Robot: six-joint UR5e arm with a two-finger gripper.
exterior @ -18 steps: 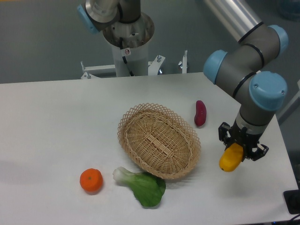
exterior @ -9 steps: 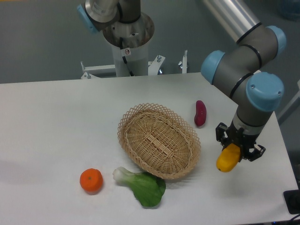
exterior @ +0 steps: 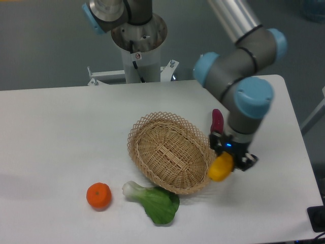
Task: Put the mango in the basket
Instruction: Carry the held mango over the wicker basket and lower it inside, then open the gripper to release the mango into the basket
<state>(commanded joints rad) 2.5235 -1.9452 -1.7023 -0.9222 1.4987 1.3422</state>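
One smooth yellow-orange mango [exterior: 220,168] hangs clenched in the gripper [exterior: 227,158], over the right rim of the oval wicker basket [exterior: 170,151] with its lacy looped edge. No writing is legible anywhere.

I see a white table [exterior: 61,132] carrying four things. The wicker basket [exterior: 171,151] sits near the middle. Just beyond its far right side lies a small dark-red vegetable [exterior: 217,120], partly hidden by the arm. At the near left rests an orange [exterior: 98,195], and right of it a leafy green [exterior: 154,202] lies just beside the basket's near rim.
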